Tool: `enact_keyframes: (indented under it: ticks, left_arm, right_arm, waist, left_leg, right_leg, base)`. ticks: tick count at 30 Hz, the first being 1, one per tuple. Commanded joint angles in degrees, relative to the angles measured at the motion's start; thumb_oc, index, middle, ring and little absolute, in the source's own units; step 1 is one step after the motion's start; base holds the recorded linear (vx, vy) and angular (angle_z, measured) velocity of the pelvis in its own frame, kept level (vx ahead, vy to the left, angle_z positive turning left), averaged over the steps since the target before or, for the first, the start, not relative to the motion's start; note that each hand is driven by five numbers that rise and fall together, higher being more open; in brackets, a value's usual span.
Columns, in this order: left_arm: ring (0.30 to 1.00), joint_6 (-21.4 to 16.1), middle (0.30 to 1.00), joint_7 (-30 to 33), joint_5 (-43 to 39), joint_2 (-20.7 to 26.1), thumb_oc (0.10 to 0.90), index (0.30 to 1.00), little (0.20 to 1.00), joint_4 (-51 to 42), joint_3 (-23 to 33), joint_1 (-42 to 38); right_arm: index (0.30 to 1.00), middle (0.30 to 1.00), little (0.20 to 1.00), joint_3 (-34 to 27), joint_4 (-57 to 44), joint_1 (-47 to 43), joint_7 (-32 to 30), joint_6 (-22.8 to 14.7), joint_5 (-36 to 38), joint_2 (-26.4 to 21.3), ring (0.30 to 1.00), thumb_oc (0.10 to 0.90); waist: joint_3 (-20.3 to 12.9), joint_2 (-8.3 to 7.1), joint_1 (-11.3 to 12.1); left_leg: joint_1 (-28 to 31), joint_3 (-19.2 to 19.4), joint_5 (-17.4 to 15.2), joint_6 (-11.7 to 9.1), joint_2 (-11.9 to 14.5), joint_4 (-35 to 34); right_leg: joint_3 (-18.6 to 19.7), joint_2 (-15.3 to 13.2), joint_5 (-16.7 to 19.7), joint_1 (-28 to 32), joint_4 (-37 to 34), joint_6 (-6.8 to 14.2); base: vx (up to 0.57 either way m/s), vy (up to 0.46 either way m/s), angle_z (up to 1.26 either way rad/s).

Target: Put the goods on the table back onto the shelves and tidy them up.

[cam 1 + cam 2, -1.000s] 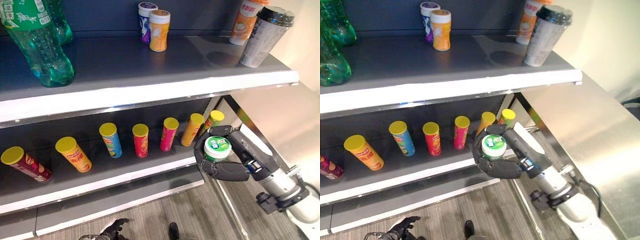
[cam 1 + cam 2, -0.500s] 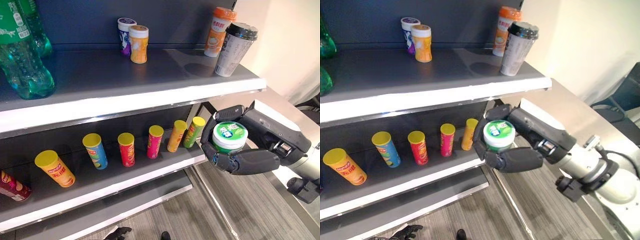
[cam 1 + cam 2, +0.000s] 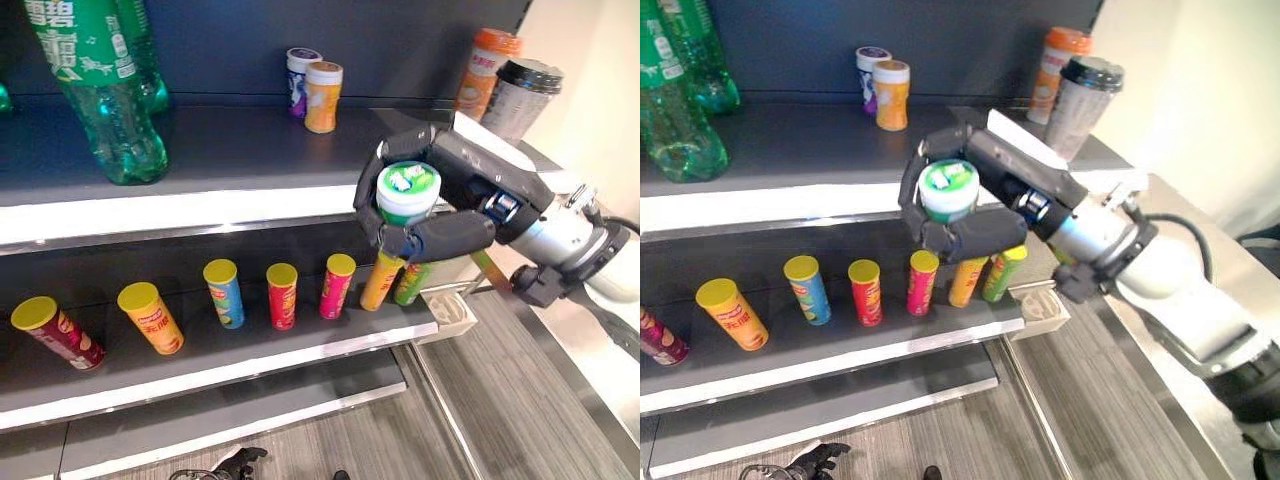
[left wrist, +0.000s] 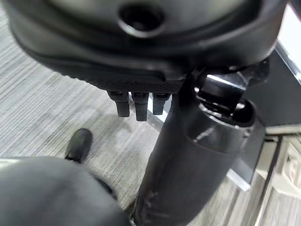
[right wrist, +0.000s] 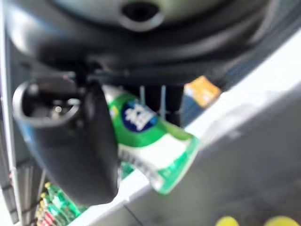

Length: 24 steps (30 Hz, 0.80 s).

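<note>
A white jar with a green lid sits upright in my right hand, whose fingers and thumb curl round it. The hand holds it in the air just before the front edge of the upper shelf, right of the middle. In the right wrist view the jar shows beside the thumb. Two like jars, a purple one and an orange one, stand at the back of that shelf. My left hand hangs low over the floor with relaxed fingers, holding nothing.
Green bottles stand at the upper shelf's left. An orange cup and a black-lidded cup stand at its right end, behind my arm. Several chip cans line the lower shelf. A small white tray sits at that shelf's right end.
My right hand has carried the green-lidded jar up and leftwards, from the lower shelf's level to the upper shelf's front edge. The camera has shifted too.
</note>
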Motion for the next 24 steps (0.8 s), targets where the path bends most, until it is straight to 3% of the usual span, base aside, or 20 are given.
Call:
enact_keyframes:
  ticks: [1,4,8,24]
  left_arm:
    - [0.9,-0.8,0.9,0.0,-1.5,0.0,0.8,0.9,0.9,-0.6,0.4,-0.7]
    - [0.9,-0.5,0.9,0.2,-1.9,0.7,0.8,0.9,0.9,-0.7,0.1,-1.0]
    - [0.9,-0.3,0.9,0.2,-2.4,0.9,0.8,0.9,0.9,-0.6,0.1,-1.0]
    - [0.9,0.3,0.9,0.3,-4.1,2.3,0.8,0.9,0.9,-0.8,0.2,-1.1]
  right_arm:
    - [0.3,0.3,0.3,-1.0,3.1,-7.4,-5.5,-2.5,3.7,2.0,0.3,0.4]
    - [0.3,0.3,0.3,4.9,8.8,-15.8,-7.1,-1.2,3.6,4.8,0.3,0.4]
    - [0.3,0.3,0.3,7.7,12.9,-20.4,-8.4,-0.6,3.1,6.8,0.3,0.4]
    - [0.3,0.3,0.3,8.9,31.5,-28.2,-13.6,2.6,-0.8,23.4,0.3,0.4]
  waist:
    - [1.1,-3.39,1.2]
    - [1.3,-3.25,2.1]
    - [1.3,-2.97,2.3]
    - [1.4,-1.59,3.7]
  left_leg:
    - [8.6,-2.1,-8.2,-2.8,-0.2,0.1]
    - [8.6,-2.4,-8.0,-2.9,-0.2,0.1]
    - [8.7,-2.5,-7.8,-3.0,-0.2,0.1]
    - [9.1,-3.1,-7.6,-2.9,0.0,0.1]
  right_leg:
    - [0.4,0.5,5.0,3.7,-3.6,3.6]
    - [0.1,0.6,4.6,4.0,-3.5,3.4]
    - [0.0,0.7,4.4,4.3,-3.4,3.4]
    - [0.1,1.0,4.3,5.0,-3.4,2.8]
  base:
    - [0.01,0.0,0.07]
    - [0.01,-0.005,0.03]
    - [0.0,0.0,0.01]
    - [0.0,0.0,-0.01]
